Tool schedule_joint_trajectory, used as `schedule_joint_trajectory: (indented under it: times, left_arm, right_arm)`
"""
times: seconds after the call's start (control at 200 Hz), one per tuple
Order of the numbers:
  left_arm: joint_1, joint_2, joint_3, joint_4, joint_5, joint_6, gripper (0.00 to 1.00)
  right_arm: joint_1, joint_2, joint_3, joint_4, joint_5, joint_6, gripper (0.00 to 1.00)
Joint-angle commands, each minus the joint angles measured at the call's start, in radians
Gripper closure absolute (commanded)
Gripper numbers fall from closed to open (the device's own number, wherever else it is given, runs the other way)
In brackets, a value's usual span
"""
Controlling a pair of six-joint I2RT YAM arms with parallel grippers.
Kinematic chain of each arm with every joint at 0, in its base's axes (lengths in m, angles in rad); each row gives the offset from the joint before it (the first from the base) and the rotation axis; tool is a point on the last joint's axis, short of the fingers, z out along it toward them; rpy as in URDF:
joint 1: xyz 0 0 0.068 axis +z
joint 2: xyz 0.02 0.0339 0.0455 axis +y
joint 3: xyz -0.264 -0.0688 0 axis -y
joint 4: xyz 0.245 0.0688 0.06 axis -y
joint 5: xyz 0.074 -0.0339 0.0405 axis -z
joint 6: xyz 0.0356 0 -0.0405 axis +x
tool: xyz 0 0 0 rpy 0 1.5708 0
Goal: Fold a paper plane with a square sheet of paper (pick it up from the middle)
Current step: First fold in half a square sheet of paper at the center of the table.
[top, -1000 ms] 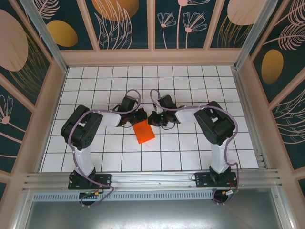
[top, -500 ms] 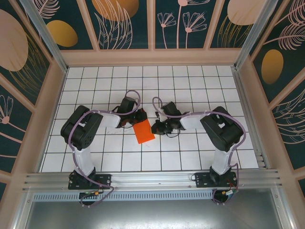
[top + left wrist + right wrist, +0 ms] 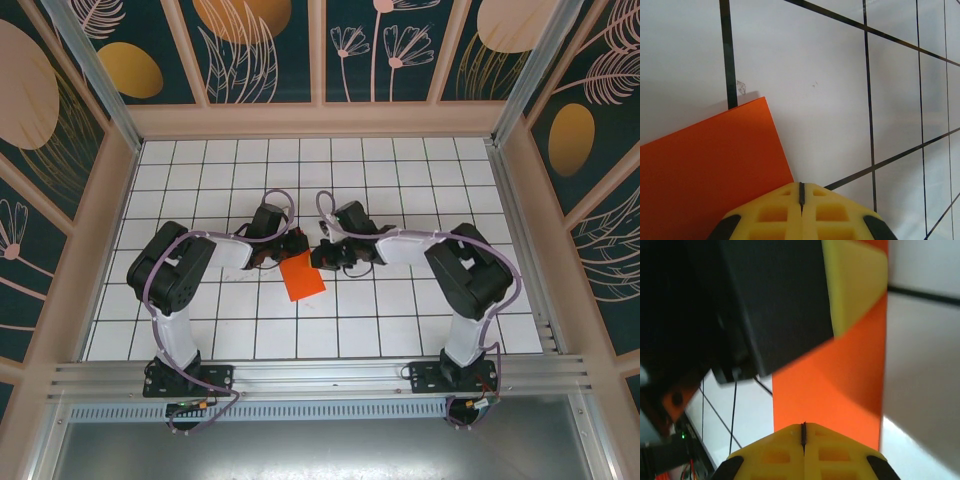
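Orange-red paper (image 3: 303,278) is seen lying flat on the tiled table (image 3: 400,320) between the arms, as a tilted oblong. Its far edge is met by the left gripper (image 3: 801,192) and the right gripper (image 3: 803,432), each with jaws pressed together, apparently on nothing. The closed tips are judged to serve as blunt pressers, so that the paper is pinned and a crease flattened.
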Motion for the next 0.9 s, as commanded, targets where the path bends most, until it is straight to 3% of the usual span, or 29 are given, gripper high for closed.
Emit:
schedule_joint_trajectory:
  times: [0.0,0.31,0.615,0.741,0.896]
  left_arm:
    - [0.001,0.011,-0.036,-0.08,-0.018,-0.007,1.0]
    - [0.002,0.005,-0.029,-0.087,-0.023,-0.001,1.0]
    - [0.001,0.018,-0.023,-0.095,-0.029,-0.001,1.0]
    - [0.001,0.014,-0.02,-0.095,-0.021,0.003,1.0]
    - [0.001,0.006,-0.013,-0.092,-0.001,0.006,1.0]
  right_arm:
    - [0.01,0.055,0.027,0.019,0.023,0.014,1.0]
    - [0.009,0.052,-0.054,-0.01,0.019,-0.006,1.0]
    - [0.015,-0.137,-0.271,-0.085,-0.002,-0.046,1.0]
    - [0.013,-0.191,-0.248,-0.115,0.036,-0.054,1.0]
    - [0.015,-0.186,-0.173,-0.031,0.041,-0.006,1.0]
